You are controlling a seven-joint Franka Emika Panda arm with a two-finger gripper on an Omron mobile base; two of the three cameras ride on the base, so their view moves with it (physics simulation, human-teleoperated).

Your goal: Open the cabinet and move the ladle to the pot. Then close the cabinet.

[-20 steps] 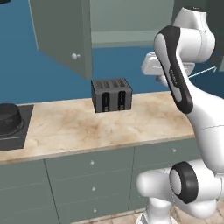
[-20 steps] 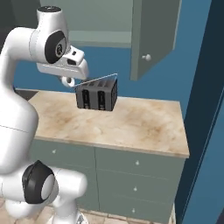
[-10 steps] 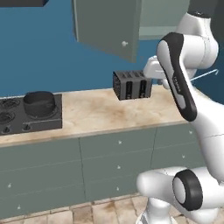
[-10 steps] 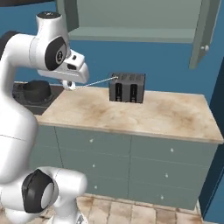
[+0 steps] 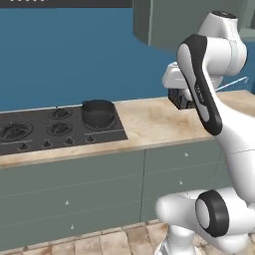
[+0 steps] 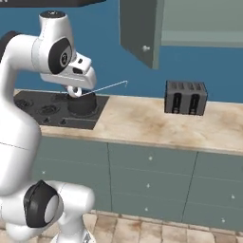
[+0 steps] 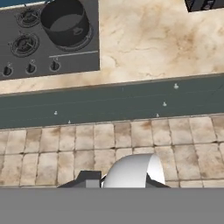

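My gripper (image 6: 77, 88) is shut on the ladle (image 6: 107, 87), whose thin light handle sticks out to the right in the right base view. That handle (image 5: 233, 83) also pokes out past the arm in the left base view, and the ladle's whitish round bowl (image 7: 133, 171) sits at the bottom of the hand view. The dark pot (image 5: 98, 112) stands on the stove's right rear burner; it lies just behind the hand (image 6: 85, 105) and far off in the hand view (image 7: 65, 22). The cabinet (image 6: 204, 23) hangs above, its left door (image 6: 140, 29) swung open.
A black stove (image 5: 45, 128) is set into the beige counter (image 6: 142, 123) at the left. A dark toaster (image 6: 186, 97) stands at the counter's back right. Grey-green drawer fronts (image 5: 74, 191) run below, with tiled floor (image 7: 65, 148) in front.
The base has driven left, so both views shifted: stove and pot came into view, and the toaster and cabinet slid right. The ladle stays in the shut gripper.
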